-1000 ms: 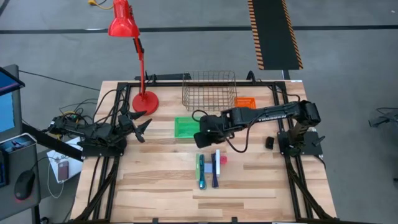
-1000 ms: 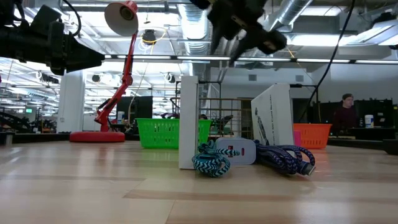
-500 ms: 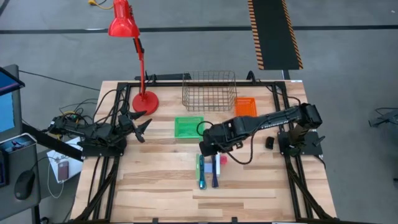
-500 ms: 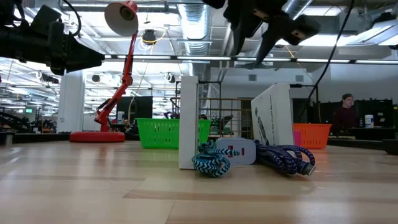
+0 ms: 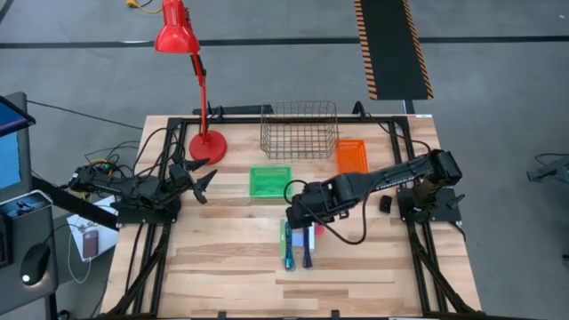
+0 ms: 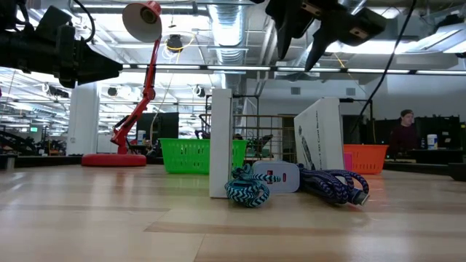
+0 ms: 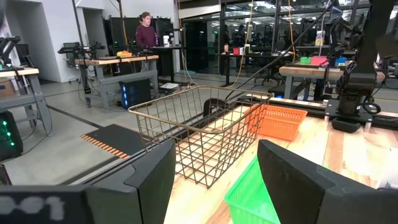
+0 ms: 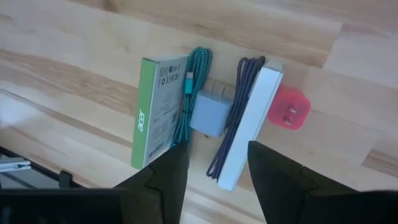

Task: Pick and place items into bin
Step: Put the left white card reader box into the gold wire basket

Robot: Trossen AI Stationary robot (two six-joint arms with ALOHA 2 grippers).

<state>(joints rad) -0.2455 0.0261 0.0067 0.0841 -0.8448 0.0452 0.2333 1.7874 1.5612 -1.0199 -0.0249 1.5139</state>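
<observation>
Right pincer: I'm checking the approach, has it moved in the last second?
Yes. In the high view the right pincer has slid from beside the green bin toward the table's near edge, over the items.

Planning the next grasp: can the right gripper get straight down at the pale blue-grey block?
Probably yes: the right gripper hangs open above the pale blue-grey block, nothing over it, though braided cables hug both sides.

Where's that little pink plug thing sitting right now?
The pink-red block lies on the table, touching the white box, just below the right gripper in the high view.
</observation>
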